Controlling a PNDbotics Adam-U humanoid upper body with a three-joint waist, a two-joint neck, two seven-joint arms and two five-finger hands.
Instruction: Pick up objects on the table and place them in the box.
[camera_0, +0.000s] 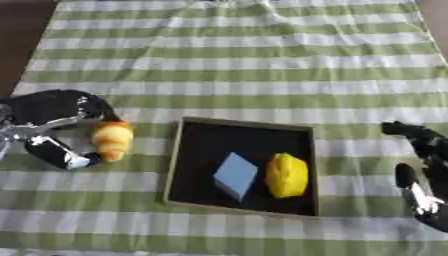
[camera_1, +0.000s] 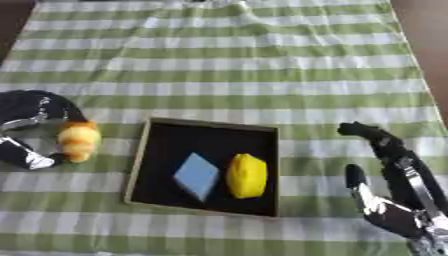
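Now the left hand (camera_0: 54, 131) has its fingers curled round an orange-and-yellow croissant-like object (camera_0: 112, 139), just left of the box (camera_0: 176, 150) — a black tray on the green-striped cloth (camera_0: 236, 65). Inside lie a pale blue block (camera_0: 235, 175) and a yellow lemon-like object (camera_0: 287, 175), side by side, while the right hand (camera_1: 389, 200) rests open at the right, fingers up.

Nothing to read anywhere here: no words, labels, brand marks, numbers or signs show in either eye view. The striped cloth (camera_0: 245, 65) carries only plain green and white bands, far side to near side. The box (camera_0: 178, 150) in the middle has a bare wooden rim and a dark floor with no print. The pale blue block (camera_0: 235, 175) inside it shows blank faces, and the yellow item (camera_0: 287, 175) just to its right is unmarked too. Over on the left, the orange and yellow piece (camera_0: 112, 139) shows only its own ridges, and neither robot hand shows any readable marking.
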